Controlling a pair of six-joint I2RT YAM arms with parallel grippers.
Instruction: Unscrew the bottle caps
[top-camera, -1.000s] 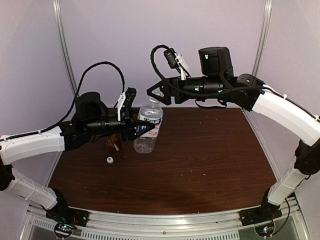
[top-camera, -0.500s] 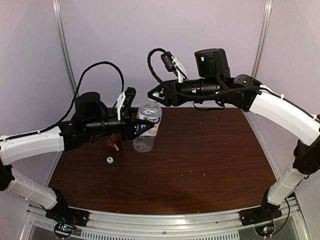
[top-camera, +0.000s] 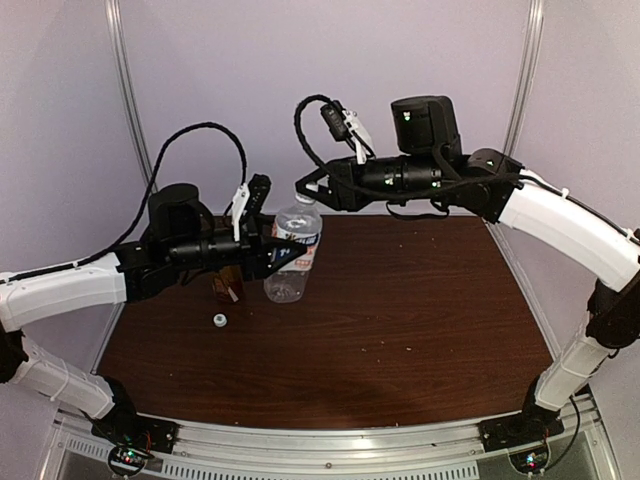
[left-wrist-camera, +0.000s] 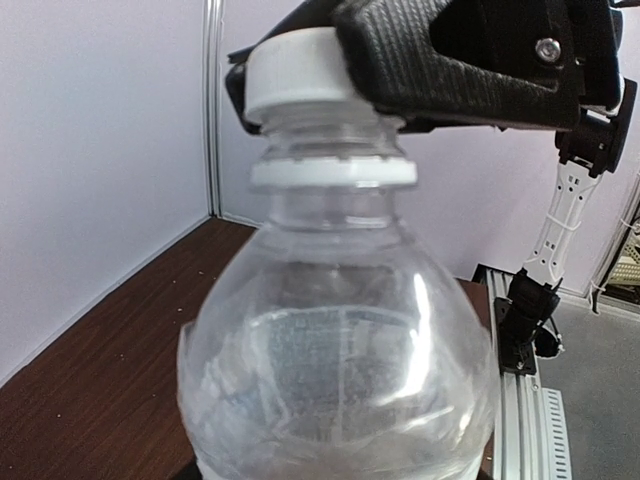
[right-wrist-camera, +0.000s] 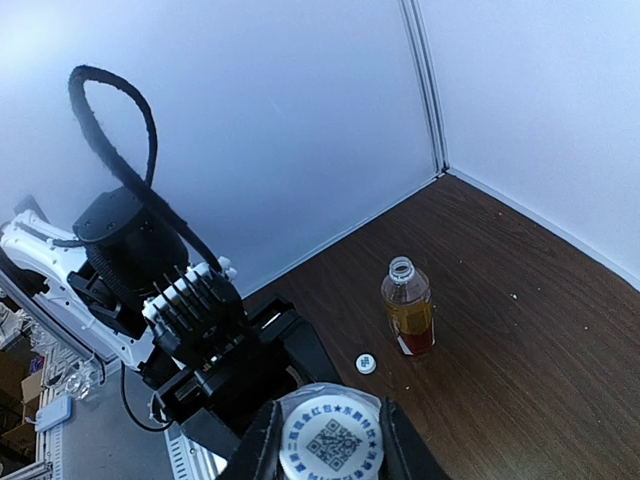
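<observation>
The clear bottle with a white-and-blue label is held up in the air above the back left of the table. My left gripper is shut on its body from the left. The bottle fills the left wrist view and hides the left fingers there. My right gripper reaches in from the right and is shut on its white bottle cap, whose printed top sits between my right fingers. The amber bottle stands open-necked just to the left. Its white cap lies loose on the table.
The dark wooden table is walled by pale panels at the back and sides. A metal rail with both arm bases runs along the near edge. A black cable loops above the left arm.
My right gripper has moved a little left onto the clear bottle's cap and closed on it. The left gripper kept its hold, and the bottle shifted slightly left.
</observation>
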